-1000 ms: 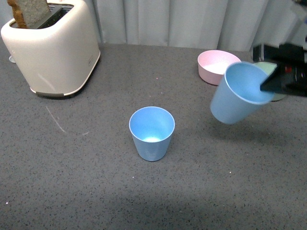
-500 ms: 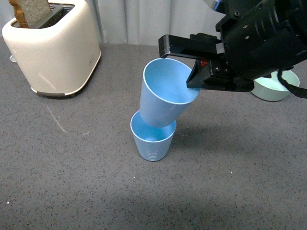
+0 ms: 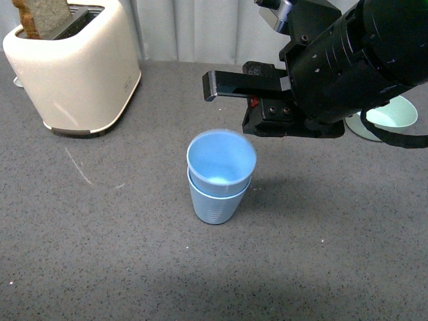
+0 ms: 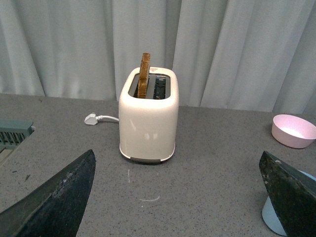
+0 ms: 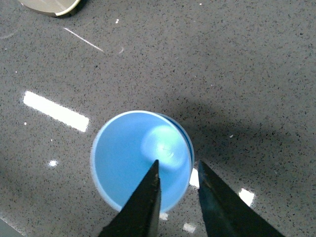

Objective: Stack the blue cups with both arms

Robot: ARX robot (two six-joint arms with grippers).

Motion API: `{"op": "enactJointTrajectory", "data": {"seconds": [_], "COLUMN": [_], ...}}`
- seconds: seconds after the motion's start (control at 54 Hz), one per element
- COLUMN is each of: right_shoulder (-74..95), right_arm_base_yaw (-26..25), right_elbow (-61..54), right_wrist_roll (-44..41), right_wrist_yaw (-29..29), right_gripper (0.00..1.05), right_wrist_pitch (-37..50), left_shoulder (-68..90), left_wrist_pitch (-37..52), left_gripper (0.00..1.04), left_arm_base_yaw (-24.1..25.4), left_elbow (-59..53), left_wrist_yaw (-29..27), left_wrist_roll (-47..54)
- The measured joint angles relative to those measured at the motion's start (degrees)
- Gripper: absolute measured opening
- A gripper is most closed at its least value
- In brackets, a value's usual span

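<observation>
Two light blue cups stand nested on the grey table: the upper cup [image 3: 221, 162] sits inside the lower cup [image 3: 214, 204], upright. My right gripper [image 3: 227, 100] hovers open just above and behind them, touching neither; the black right arm [image 3: 348, 63] fills the upper right. In the right wrist view the stacked cups [image 5: 133, 158] lie below my open right gripper [image 5: 178, 170], whose fingers straddle the rim without gripping it. My left gripper [image 4: 180, 197] is open and empty, well above the table; a bit of the lower cup [image 4: 274, 217] shows behind one finger.
A cream toaster [image 3: 73, 67] with a slice of bread stands at the back left, also in the left wrist view [image 4: 148, 116]. A pink bowl [image 4: 294, 131] and a green bowl [image 3: 391, 114] sit at the back right. Grey curtains hang behind.
The right gripper carried the second cup left over the standing cup, lowered it in tilted, then let go. The cup now sits nested and upright, and the gripper hovers just above.
</observation>
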Motion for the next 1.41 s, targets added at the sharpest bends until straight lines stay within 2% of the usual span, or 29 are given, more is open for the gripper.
{"op": "enactJointTrajectory", "data": {"seconds": [0.13,0.241,0.315,0.37,0.407,0.444,0.5,0.537,0.556,0.611,0.685,0.944,1.093,1.407], "right_shoulder": [-3.52,-5.03,-5.03,-5.03,-5.03,-4.85,-4.74,-5.05,-5.49,-7.48,-13.53,-23.37,-29.83,-46.49], "right_arm_base_yaw": [-0.55,-0.81,-0.85,-0.92,-0.92,-0.66,-0.17,-0.50,-1.01,-2.86,-6.32,-12.87,-15.63,-20.65], "right_elbow": [-1.86,-1.97,-2.12,-2.21,-2.21,-3.02,-9.35,-17.09,-19.93,-25.81,-32.65,-45.57,-49.88,-55.56], "right_wrist_roll": [-1.25,-1.97,-2.08,-2.08,-2.10,-2.95,-7.02,-10.32,-11.26,-12.81,-14.16,-15.39,-15.41,-15.39], "right_wrist_yaw": [2.54,2.82,2.84,2.84,2.84,5.35,17.79,27.08,29.31,31.17,29.81,22.95,19.80,15.06], "right_gripper": [0.60,0.83,0.94,0.97,0.95,0.93,0.83,0.74,0.71,0.62,0.46,0.00,0.01,0.01], "right_wrist_pitch": [4.42,4.79,4.79,4.79,4.79,7.30,24.94,42.73,48.28,59.06,69.26,72.81,70.31,59.54], "left_shoulder": [0.00,0.00,0.00,0.00,0.00,0.00,0.00,0.00,0.00,0.00,0.00,0.00,-0.02,-0.02], "left_wrist_pitch": [0.00,0.00,0.00,0.00,0.00,0.00,0.00,0.00,0.00,-0.04,-0.09,-0.09,-0.09,-0.09], "left_gripper": [0.98,0.98,0.98,0.98,0.98,0.98,0.98,0.98,0.98,0.98,0.98,0.98,0.98,0.98], "left_arm_base_yaw": [0.00,0.00,0.00,0.00,0.00,0.00,0.00,0.00,0.00,0.00,0.00,0.00,0.00,0.00], "left_elbow": [0.00,0.00,0.00,0.00,0.00,0.00,0.00,0.00,0.00,0.00,0.00,0.00,0.00,0.00], "left_wrist_yaw": [0.00,0.00,0.00,0.00,0.00,0.00,-0.07,0.09,0.02,-0.17,-0.15,0.00,-0.13,-0.07], "left_wrist_roll": [0.00,0.00,0.00,0.00,0.00,0.00,0.00,0.02,0.00,0.00,0.00,0.02,0.00,0.02]}}
